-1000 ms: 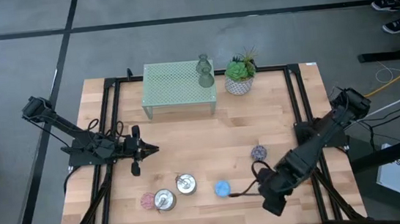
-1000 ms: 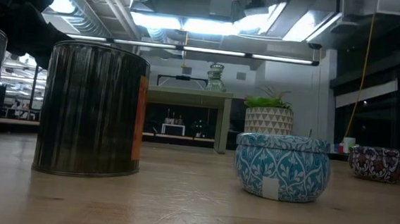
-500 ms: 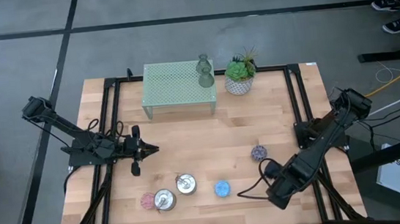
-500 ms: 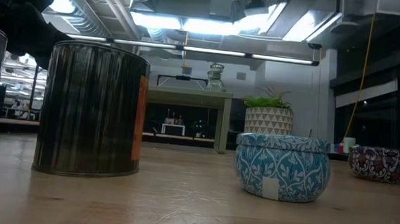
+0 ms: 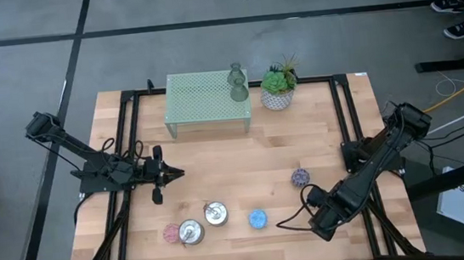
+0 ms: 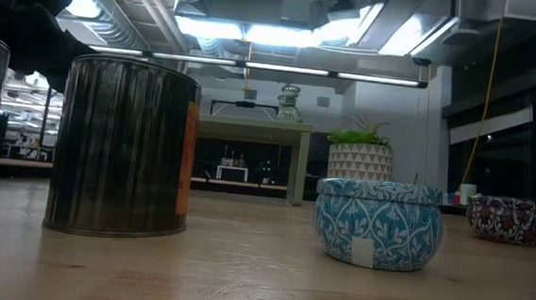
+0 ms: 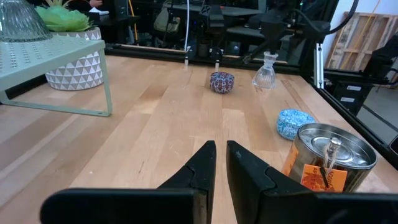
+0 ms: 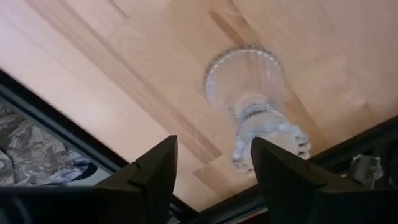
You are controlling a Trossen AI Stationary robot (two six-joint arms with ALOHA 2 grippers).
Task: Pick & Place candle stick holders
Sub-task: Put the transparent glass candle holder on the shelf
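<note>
A clear glass candle stick holder [image 8: 252, 102] stands upright on its base near the table's right side, also seen in the left wrist view [image 7: 265, 71]. My right gripper [image 8: 214, 165] hangs open above it, pointing steeply down, one finger over the holder's top. A purple holder [image 5: 300, 176], a blue one [image 5: 258, 219], two silver tins [image 5: 215, 213] [image 5: 190, 231] and a pink one [image 5: 171, 232] sit along the near part of the table. An olive-green glass holder [image 5: 237, 82] stands on the mesh stand [image 5: 204, 103]. My left gripper [image 5: 176, 174] waits shut at the left.
A green plant in a white pot [image 5: 278, 88] stands beside the mesh stand at the far edge. Black frame rails [image 5: 348, 136] run along the table's left and right sides. A dark cable [image 5: 288, 221] lies near the blue holder. Bare wood lies in the table's middle.
My right gripper has shifted a little toward the table's right edge, sunk slightly, and tipped to point more steeply down over the clear glass holder. The holders have kept their places.
</note>
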